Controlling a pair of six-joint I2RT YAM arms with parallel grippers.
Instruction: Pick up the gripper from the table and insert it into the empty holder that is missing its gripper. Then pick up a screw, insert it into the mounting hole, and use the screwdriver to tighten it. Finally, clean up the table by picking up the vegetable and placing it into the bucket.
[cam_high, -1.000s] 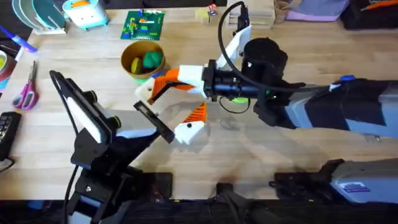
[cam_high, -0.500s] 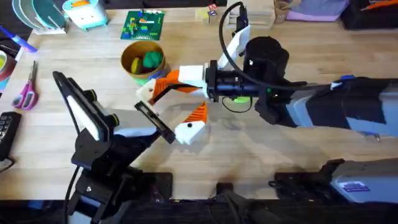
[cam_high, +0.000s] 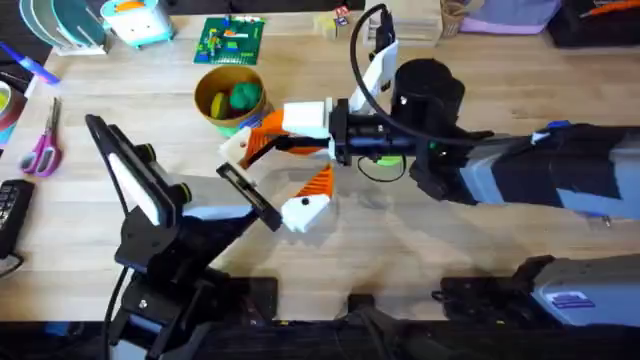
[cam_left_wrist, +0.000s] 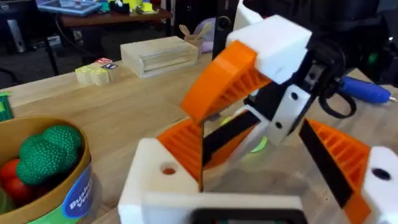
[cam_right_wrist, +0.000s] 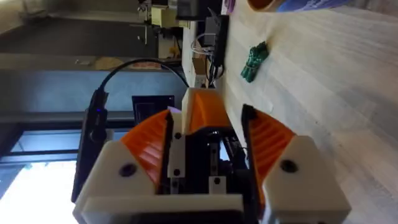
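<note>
My left gripper is open, its two white blocks with orange ribbed pads spread wide. My right gripper reaches in from the right between them. It is shut on the orange gripper, which sits against the holder, the left arm's far white finger block. A small hole shows in that block. The bucket stands just beyond and holds a green vegetable and other toy food. Another green vegetable lies on the table. The blue screwdriver lies behind the right arm.
Pink scissors and a black remote lie at the left edge. A green brick board and wooden blocks sit along the far side. The right arm's cable loops above the table's middle.
My right gripper has edged slightly left and toward the far side, staying against the left arm's far finger. The left arm has not moved.
</note>
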